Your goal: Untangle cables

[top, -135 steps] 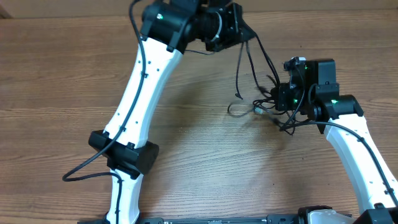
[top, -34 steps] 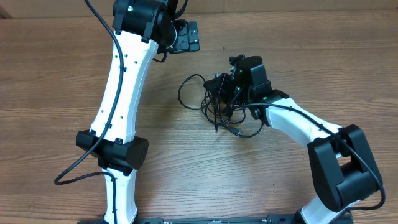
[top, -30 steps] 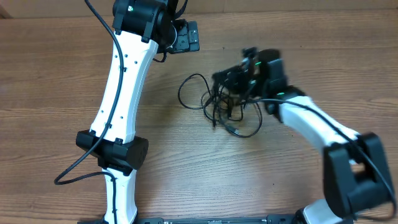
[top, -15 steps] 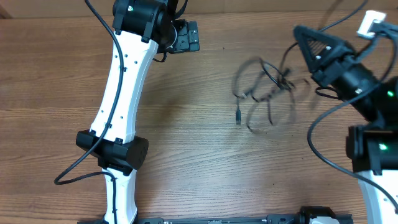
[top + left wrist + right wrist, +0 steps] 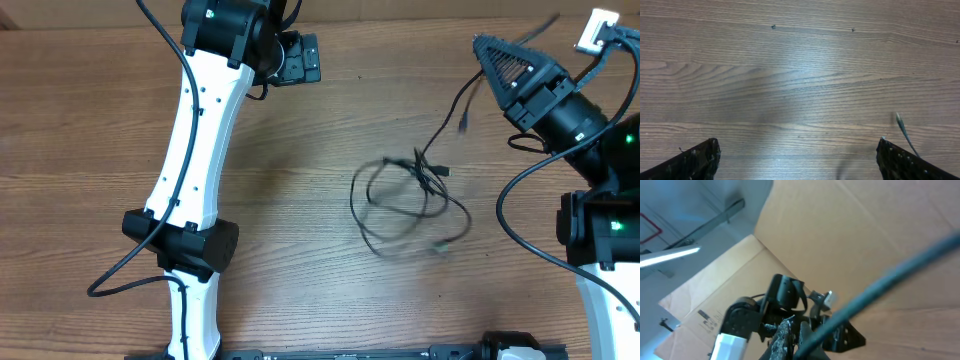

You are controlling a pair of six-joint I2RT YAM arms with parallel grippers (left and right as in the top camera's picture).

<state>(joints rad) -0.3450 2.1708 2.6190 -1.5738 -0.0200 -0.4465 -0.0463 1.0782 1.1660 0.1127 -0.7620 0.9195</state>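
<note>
Right gripper (image 5: 497, 62) raised high with the cables (image 5: 415, 195) trailing from it; left gripper (image 5: 797, 150) wide open and holding nothing.
The right gripper's jaws are closed tight. One strand looks pinched in them, but the wrist view only gives a blurred cord crossing the frame. The loops hang below it and to its left over the table (image 5: 300, 200), smeared, so any knots are unreadable. Only the left gripper's finger edges are in frame. A small plug end (image 5: 900, 120) sits just ahead of it, toward its right side.
</note>
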